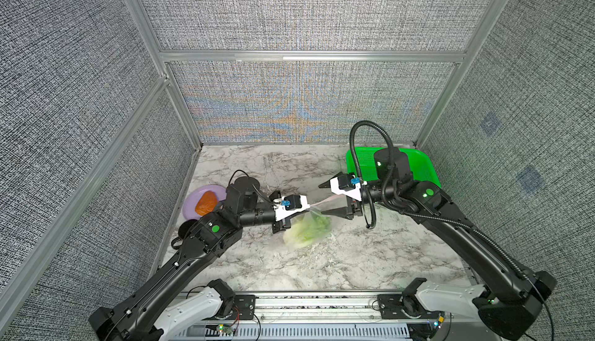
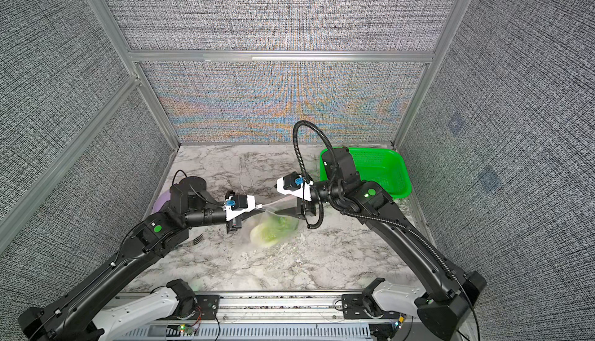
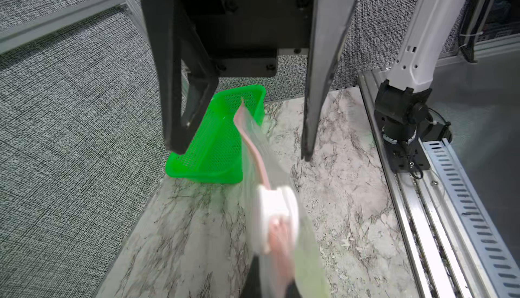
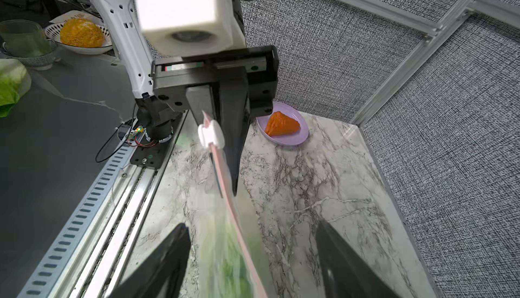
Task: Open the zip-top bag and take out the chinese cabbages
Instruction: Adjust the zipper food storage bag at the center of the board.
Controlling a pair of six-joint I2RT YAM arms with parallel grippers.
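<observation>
Left jaws tight on zip-top bag, right jaws apart.

Right gripper has its jaws spread wide either side of the zip-top bag. The pink zip strip runs up to a white slider, right where the left gripper pinches the bag. There's a blurry chinese cabbage inside. An orange wedge sits on a purple plate on the marble tabletop.
</observation>
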